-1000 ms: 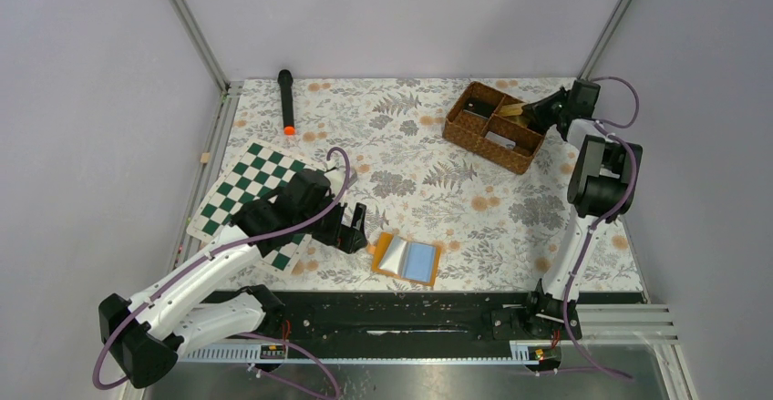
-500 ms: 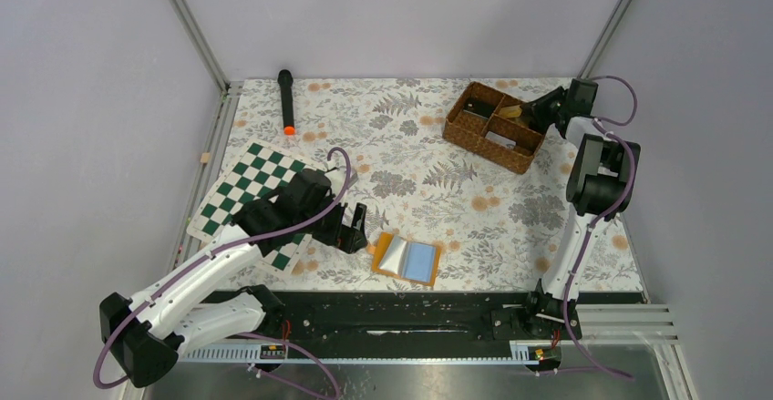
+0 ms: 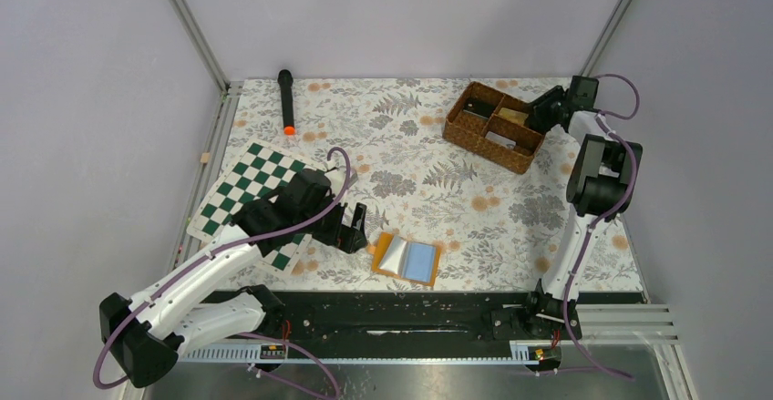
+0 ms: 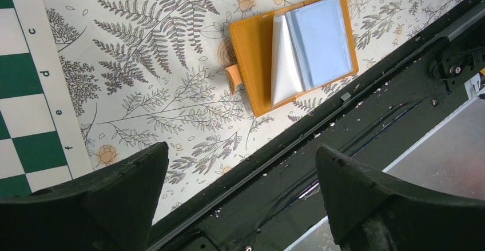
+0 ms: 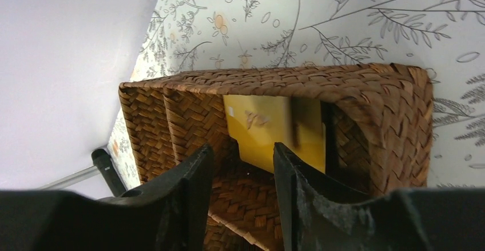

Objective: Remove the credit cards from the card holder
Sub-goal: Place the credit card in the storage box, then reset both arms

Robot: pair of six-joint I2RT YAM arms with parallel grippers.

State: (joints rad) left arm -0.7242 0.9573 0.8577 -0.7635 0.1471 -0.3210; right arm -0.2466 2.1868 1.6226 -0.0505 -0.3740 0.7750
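The orange card holder (image 3: 384,252) lies open near the table's front edge, with empty light blue plastic sleeves (image 3: 421,260) in its right half. In the left wrist view the card holder (image 4: 251,51) shows the blue sleeves (image 4: 320,36), one of them lifted, with no card. My left gripper (image 3: 351,227) hovers open just left of it, with nothing between its fingers (image 4: 137,171). My right gripper (image 5: 243,154) hangs open over the wicker basket (image 5: 377,91). A beige-yellow credit card (image 5: 269,128) leans loose inside a basket compartment, beyond the fingertips.
The wicker basket (image 3: 480,148) sits at the back right. A green-and-white chessboard (image 3: 239,190) lies under the left arm. A black stick with an orange tip (image 3: 286,101) lies at the back left. The black rail (image 4: 320,148) runs along the near edge.
My right gripper has opened and let go of the beige card, which now rests in the basket; the gripper drew back slightly. The left arm and the card holder have not moved.
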